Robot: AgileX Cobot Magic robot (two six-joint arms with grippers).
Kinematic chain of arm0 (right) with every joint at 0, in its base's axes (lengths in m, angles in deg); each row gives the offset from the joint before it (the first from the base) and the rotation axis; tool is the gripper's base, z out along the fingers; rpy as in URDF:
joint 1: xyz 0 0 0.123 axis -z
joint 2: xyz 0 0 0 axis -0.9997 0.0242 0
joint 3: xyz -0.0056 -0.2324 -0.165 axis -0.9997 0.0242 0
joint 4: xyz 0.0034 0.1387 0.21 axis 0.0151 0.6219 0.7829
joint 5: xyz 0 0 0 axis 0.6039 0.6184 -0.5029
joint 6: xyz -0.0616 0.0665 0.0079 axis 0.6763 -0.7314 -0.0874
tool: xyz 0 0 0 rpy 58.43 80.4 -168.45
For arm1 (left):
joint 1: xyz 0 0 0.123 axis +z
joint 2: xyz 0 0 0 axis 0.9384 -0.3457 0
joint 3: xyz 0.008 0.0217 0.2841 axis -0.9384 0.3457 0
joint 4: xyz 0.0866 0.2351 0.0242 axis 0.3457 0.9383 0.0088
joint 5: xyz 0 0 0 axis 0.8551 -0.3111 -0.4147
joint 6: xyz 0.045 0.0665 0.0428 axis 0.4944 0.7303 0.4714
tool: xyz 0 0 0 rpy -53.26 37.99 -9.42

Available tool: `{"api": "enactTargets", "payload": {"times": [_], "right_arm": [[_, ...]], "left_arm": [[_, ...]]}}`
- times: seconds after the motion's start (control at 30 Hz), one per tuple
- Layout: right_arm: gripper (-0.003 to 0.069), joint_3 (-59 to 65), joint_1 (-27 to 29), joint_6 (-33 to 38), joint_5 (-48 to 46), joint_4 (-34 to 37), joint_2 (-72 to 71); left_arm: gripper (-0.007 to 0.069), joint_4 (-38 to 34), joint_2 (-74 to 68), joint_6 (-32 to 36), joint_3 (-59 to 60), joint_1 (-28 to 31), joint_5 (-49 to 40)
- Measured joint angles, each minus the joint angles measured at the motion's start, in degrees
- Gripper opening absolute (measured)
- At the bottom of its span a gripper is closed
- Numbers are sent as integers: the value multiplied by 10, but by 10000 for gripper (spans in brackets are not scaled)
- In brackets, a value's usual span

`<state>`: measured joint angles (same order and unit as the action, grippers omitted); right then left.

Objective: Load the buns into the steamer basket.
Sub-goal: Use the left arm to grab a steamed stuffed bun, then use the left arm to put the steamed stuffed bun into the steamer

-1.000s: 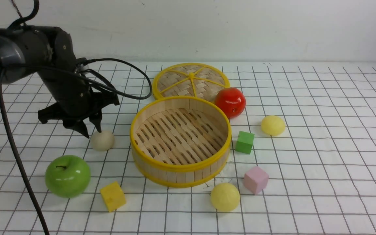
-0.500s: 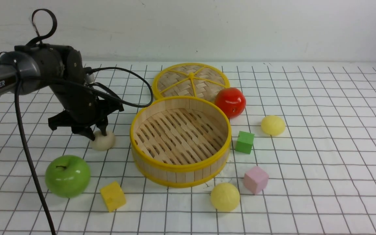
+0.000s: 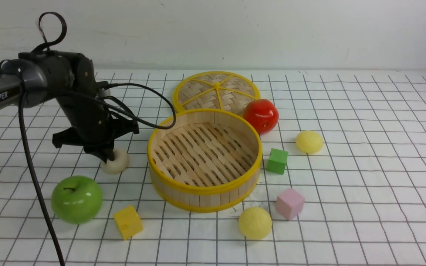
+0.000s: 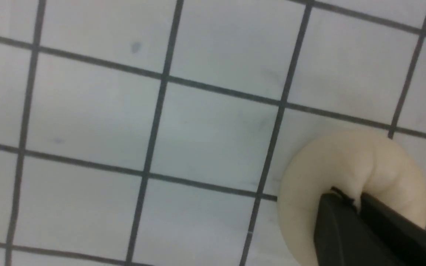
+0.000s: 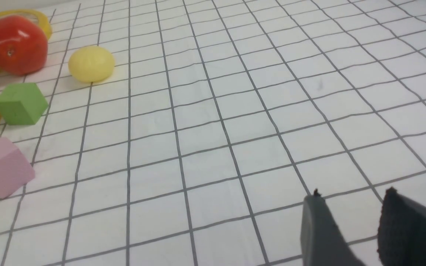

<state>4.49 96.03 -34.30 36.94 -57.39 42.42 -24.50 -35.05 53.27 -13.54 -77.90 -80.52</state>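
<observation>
I pinch the beige bun (image 3: pixel 119 165) (it dimples) in the left gripper (image 3: pixel 107 158) jaws, bound for the steamer basket (image 3: pixel 205 190); right gripper (image 5: pixel 351 194) jaws apart.

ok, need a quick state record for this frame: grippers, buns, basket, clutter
left gripper: shut on beige bun, pinching its top; bun looks to be on the table, left of the basket
right gripper: open, nothing between the fingers
steamer basket: upright, empty
far yellow bun: on table, right of basket
near yellow bun: on table, in front of basket
lid: flat, behind basket
clutter: red apple, green apple, yellow cube, green cube, pink cube
</observation>
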Motion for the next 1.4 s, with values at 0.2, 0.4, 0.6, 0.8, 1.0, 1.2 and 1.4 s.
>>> {"api": "enactTargets", "payload": {"times": [0.2, 0.4, 0.6, 0.8, 1.0, 1.2, 1.4], "right_arm": [[241, 0, 0, 0, 0, 0, 0], [241, 0, 0, 0, 0, 0, 0], [241, 0, 0, 0, 0, 0, 0], [241, 0, 0, 0, 0, 0, 0], [241, 0, 0, 0, 0, 0, 0], [241, 0, 0, 0, 0, 0, 0], [241, 0, 0, 0, 0, 0, 0]], "left_arm": [[-10, -11, 8, 19, -40, 0, -39], [-10, -47, 51, 37, -76, 0, -56], [-10, -110, 93, 69, -81, -31, -61], [-10, -95, 86, 77, -81, -118, -50], [-7, -19, 50, 9, -81, -141, -38], [34, 21, 14, -32, -81, -140, -58], [221, 41, 19, -44, -81, -140, -92]]}}
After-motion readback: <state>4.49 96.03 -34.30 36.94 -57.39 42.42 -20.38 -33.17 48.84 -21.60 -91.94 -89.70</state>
